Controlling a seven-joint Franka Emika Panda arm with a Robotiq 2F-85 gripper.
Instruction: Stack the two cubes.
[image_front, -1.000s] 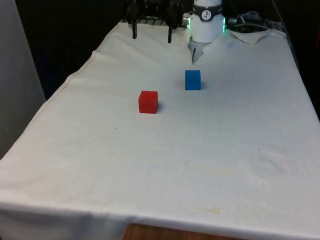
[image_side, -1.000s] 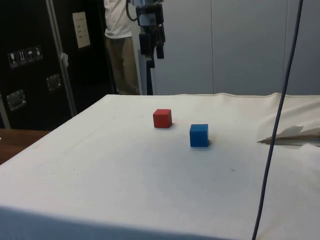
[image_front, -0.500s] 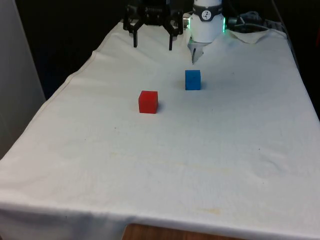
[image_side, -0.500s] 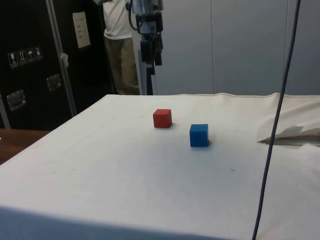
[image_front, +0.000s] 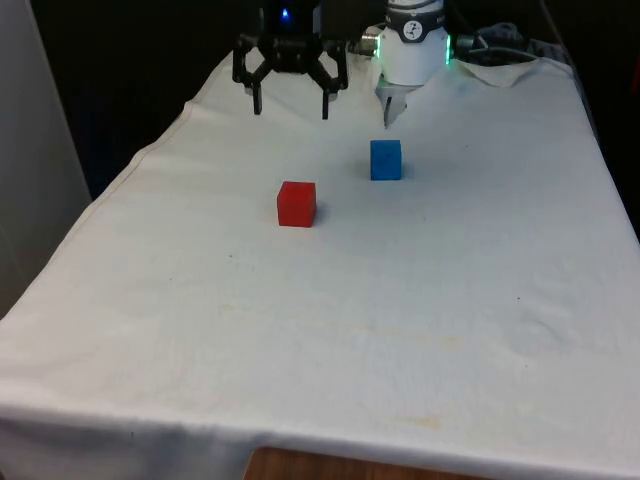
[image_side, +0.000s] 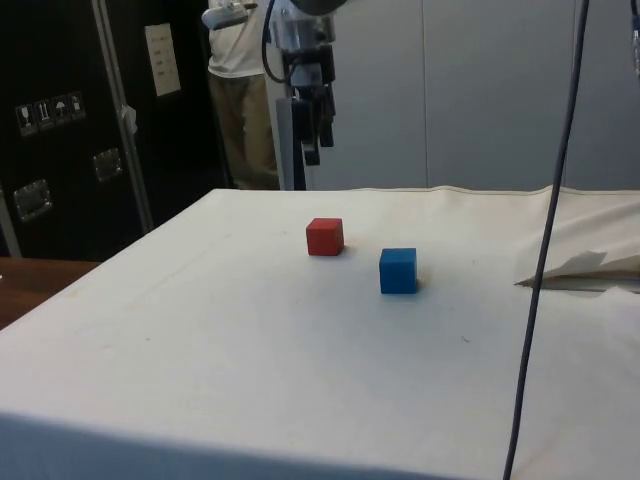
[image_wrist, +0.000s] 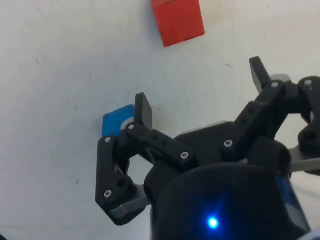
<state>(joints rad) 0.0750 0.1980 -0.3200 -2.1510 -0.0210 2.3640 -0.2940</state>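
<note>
A red cube (image_front: 296, 203) (image_side: 324, 237) (image_wrist: 178, 20) rests on the white cloth. A blue cube (image_front: 385, 159) (image_side: 398, 270) (image_wrist: 115, 119) sits apart from it, toward the front view's right and farther back; one finger partly covers it in the wrist view. My black gripper (image_front: 290, 104) (image_side: 310, 146) (image_wrist: 199, 89) hangs open in the air, above and behind the red cube, holding nothing. Its fingers (image_front: 257, 98) point down at the cloth.
A person (image_side: 240, 90) in a white shirt stands beyond the table in the side view. A crumpled fold of cloth (image_side: 585, 270) lies at the side view's right. A dark cable (image_side: 545, 240) hangs in front of that camera.
The gripper has come down and shifted toward the front view's left, nearer to the red cube, still open. Both cubes have stayed in place.
</note>
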